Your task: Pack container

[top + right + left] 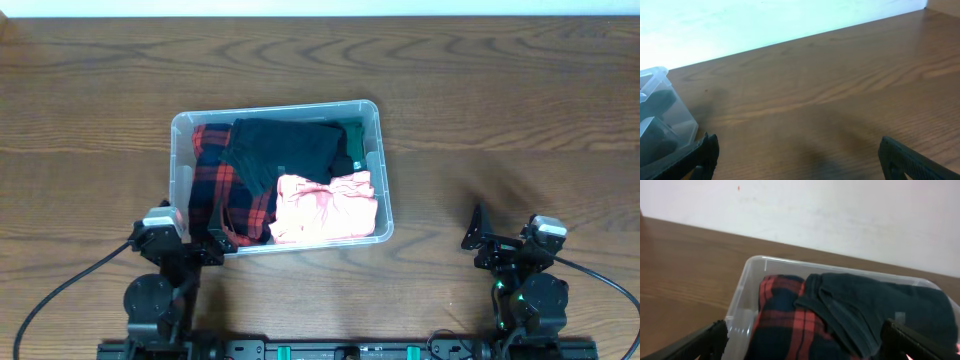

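The clear plastic container [375, 115] sits at the table's middle, filled with clothes: a red-and-black plaid garment [225, 190], a dark garment [285, 150] and a pink garment [325, 205]. Its label is hidden under the clothes. My left gripper [195, 245] is open at the container's near left corner, its fingers above the plaid garment [790, 325] and the container wall [742, 310], holding nothing. My right gripper [490, 240] is open and empty over bare table to the right of the container [655, 120].
The brown wooden table [500, 100] extends all round the container. A white wall [840, 210] stands behind the table's far edge. Black cables [60, 285] run from both wrists at the front.
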You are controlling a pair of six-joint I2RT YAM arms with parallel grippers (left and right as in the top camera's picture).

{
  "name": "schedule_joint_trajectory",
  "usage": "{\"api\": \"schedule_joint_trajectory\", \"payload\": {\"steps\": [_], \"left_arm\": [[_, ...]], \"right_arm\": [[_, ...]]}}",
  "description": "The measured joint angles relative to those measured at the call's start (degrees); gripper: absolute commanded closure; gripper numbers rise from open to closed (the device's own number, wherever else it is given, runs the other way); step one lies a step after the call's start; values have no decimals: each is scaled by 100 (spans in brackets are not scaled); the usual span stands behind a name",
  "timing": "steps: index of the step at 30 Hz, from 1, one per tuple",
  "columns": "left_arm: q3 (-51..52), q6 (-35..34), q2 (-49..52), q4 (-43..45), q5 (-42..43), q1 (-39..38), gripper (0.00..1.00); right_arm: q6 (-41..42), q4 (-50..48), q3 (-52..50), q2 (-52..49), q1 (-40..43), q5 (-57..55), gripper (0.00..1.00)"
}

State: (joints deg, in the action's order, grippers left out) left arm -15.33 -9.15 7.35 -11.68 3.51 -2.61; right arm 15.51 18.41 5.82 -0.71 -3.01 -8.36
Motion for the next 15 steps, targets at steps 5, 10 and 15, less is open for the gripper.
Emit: {"api": "schedule_joint_trajectory", "payload": {"steps": [5, 10, 15], "left_arm": [[535, 2, -184, 702, 15, 33, 2], [999, 2, -461, 990, 20, 68, 2], [1104, 2, -645, 1023, 11, 70, 2]], "right_arm": [[0, 0, 0, 0, 0, 0, 1], [0, 0, 0, 0, 0, 2, 1], [0, 0, 0, 0, 0, 2, 1]]}}
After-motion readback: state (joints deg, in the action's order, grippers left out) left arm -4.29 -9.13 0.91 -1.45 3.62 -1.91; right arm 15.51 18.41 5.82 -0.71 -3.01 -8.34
